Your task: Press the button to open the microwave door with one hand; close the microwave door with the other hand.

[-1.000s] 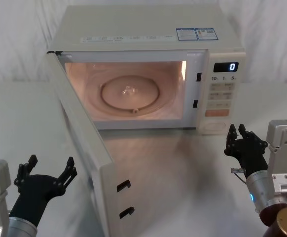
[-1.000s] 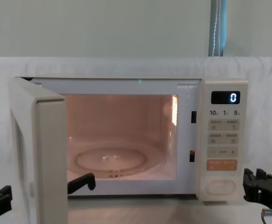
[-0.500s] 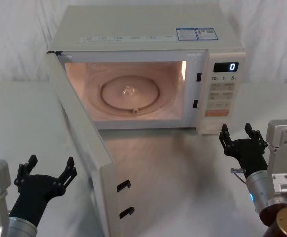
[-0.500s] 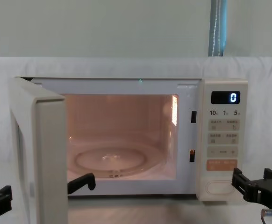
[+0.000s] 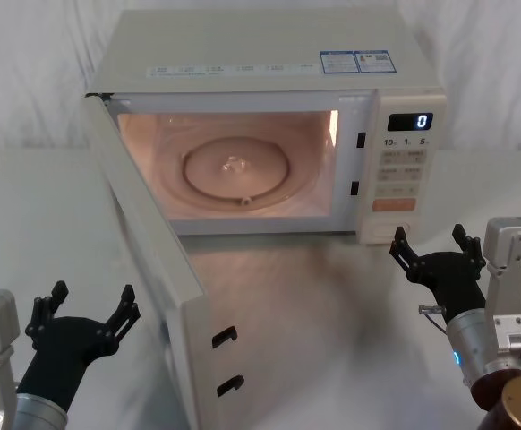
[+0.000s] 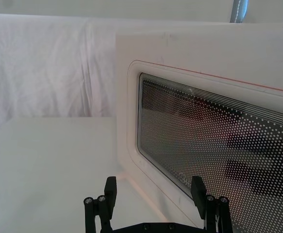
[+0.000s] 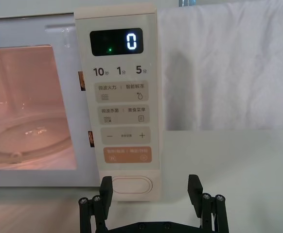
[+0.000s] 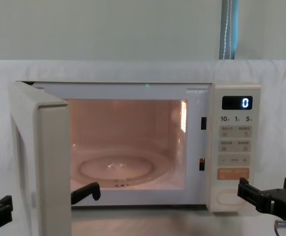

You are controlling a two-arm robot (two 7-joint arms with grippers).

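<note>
A white table (image 5: 350, 296) is seen, with white cloth (image 8: 133, 69) draped behind it and a pale wall above. The microwave (image 5: 269, 63) is set at the back of the table, its lit cavity showing a glass turntable (image 5: 235, 167). On the control panel (image 7: 122, 97) a glowing "0" is displayed, with "10", "1" and "5" printed beneath; an orange key (image 7: 127, 155) lies lower down, and two stickers (image 5: 354, 61) are stuck on the top, their text too small to be read. The door (image 5: 144, 260) is swung wide on its left hinge, its inner face turned toward the cavity, its long edge running out toward the robot. Its dotted glass window (image 6: 214, 145) is seen close in the left wrist view. The button (image 7: 132, 185), wide side to side, is placed lowest on the panel. The right gripper (image 5: 431, 244) is held just in front of that button, fingers spread, not touching. The left gripper (image 5: 85, 305) is held low outside the door, fingers likewise spread.
</note>
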